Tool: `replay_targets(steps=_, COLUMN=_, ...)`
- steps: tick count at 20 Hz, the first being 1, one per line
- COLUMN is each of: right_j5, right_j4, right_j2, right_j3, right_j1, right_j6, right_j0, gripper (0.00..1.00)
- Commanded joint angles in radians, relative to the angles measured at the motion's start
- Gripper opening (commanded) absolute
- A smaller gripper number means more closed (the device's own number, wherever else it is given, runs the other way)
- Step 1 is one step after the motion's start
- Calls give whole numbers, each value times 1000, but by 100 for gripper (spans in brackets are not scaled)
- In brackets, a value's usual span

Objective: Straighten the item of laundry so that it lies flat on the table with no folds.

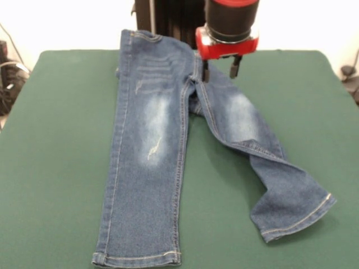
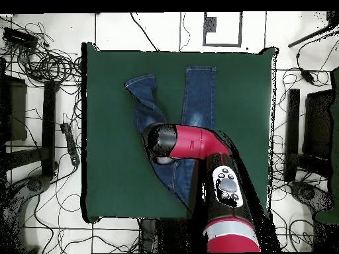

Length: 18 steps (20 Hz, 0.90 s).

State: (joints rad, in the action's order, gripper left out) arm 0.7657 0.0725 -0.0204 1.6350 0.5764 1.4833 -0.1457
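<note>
Clearly the gripper (image 1: 219,67), fingers (image 1: 236,66) parted and empty above the jeans (image 1: 154,145) near the crotch, risks bunching the folded leg across the surface (image 1: 56,140).

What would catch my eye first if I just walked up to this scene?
Probably the small blue jeans spread across the green table: one leg lies straight, the other bends sideways with a fold near the knee. Right after that, the red and black gripper hanging down over the crotch of the jeans, its two dark fingers apart.
</note>
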Motion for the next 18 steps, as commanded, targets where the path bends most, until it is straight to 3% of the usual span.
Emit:
replay_targets(steps=1, right_j5=-25, right_j4=-1, right_j2=-112, right_j3=57, right_j1=15, right_j6=-3, right_j0=-89, gripper=100)
replay_targets(steps=13, right_j5=55, right_j4=9, right_j2=-130, right_j3=-187, right_j1=-147, right_j6=45, right_j0=-35, gripper=100)
replay_targets(steps=18, right_j5=74, right_j4=-3, right_j2=-123, right_j3=-242, right_j1=-178, right_j6=68, right_j0=-4, gripper=100)
